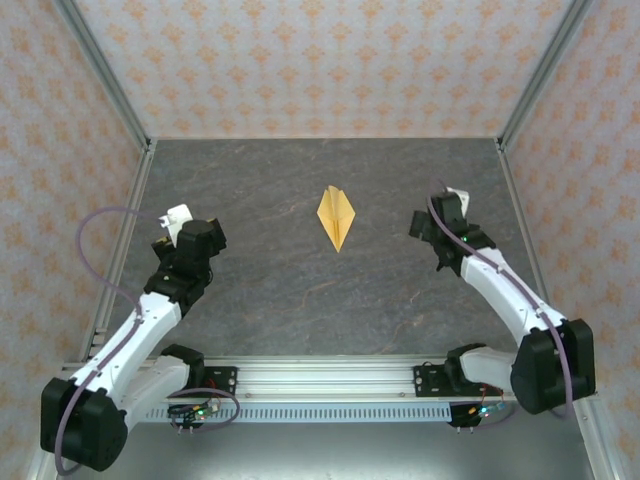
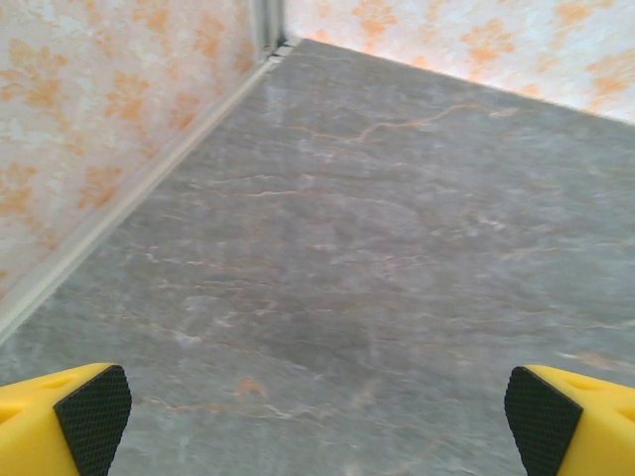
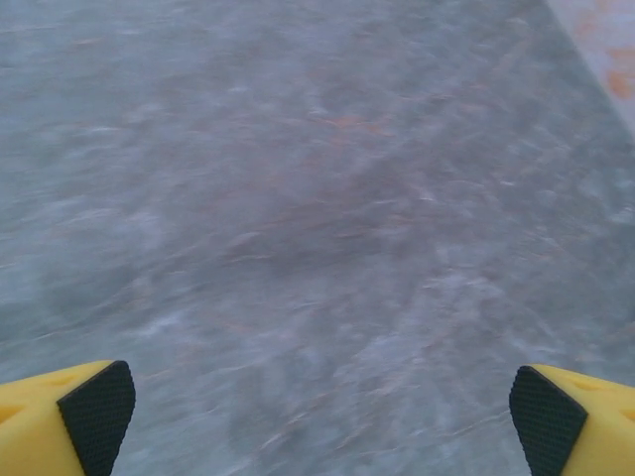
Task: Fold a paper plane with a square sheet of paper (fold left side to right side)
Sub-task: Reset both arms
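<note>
The paper plane lies flat near the middle of the grey table, a narrow yellow-orange dart with a centre crease and its sharp tip toward the arms. My left gripper hovers well to its left, open, with only bare table between its yellow fingers. To the plane's right is my right gripper, also open and empty, its black pads spread wide over blurred table surface. Neither gripper touches the paper.
Patterned walls close the table on the left, back and right, with metal posts at the back corners. The left wall's foot runs close by my left gripper. An aluminium rail carries both arm bases at the near edge.
</note>
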You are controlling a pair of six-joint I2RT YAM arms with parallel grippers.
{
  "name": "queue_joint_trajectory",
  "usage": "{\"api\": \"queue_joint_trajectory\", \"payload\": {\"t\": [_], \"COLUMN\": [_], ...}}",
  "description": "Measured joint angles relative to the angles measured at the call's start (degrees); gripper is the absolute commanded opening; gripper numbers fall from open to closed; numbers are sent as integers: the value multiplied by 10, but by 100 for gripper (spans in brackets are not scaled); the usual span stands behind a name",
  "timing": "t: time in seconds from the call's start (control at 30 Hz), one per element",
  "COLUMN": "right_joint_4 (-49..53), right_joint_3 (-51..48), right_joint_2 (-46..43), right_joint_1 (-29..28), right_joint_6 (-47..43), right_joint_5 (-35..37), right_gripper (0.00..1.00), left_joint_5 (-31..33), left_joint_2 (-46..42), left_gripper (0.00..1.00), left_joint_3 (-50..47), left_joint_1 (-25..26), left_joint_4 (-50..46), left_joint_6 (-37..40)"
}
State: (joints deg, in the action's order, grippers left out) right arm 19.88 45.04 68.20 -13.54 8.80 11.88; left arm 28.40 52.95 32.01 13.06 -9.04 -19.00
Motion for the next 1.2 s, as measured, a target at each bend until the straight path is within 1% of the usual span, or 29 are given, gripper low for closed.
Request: {"api": "queue_joint_trajectory", "payload": {"t": [0.1,0.17,0.23,0.3,0.4,0.43,0.5,0.63,0.73,0.83,0.97,1.2], "right_joint_4": [-107,-177,-250,-318,-401,-428,-484,-596,-605,-617,-626,-629], "right_joint_3": [-93,-141,-169,-186,-192,-193,-197,-216,-219,-219,-219,-219], "right_joint_2": [-9,2,30,61,96,103,115,167,194,194,194,194], "right_joint_1": [45,72,88,91,92,92,93,98,101,106,107,107], "right_joint_6": [-17,-26,-36,-47,-68,-75,-85,-98,-100,-100,-100,-102], "right_joint_5": [16,19,20,17,0,-4,-10,-24,-33,-38,-40,-44], "right_gripper": [100,100,100,100,100,100,100,100,100,100,100,100], "left_joint_5": [30,30,23,12,-10,-22,-43,-88,-117,-138,-182,-207], "left_joint_2": [33,65,94,118,156,170,189,197,212,263,323,325], "left_gripper": [100,100,100,100,100,100,100,100,100,100,100,100], "left_joint_3": [-39,-50,-51,-52,-66,-76,-91,-122,-130,-126,-100,-94], "left_joint_1": [-3,-12,-16,-18,-21,-27,-42,-80,-100,-112,-113,-113], "left_joint_4": [60,97,132,169,256,286,317,391,450,499,499,505], "left_joint_6": [40,68,90,111,137,144,151,157,156,155,161,162]}}
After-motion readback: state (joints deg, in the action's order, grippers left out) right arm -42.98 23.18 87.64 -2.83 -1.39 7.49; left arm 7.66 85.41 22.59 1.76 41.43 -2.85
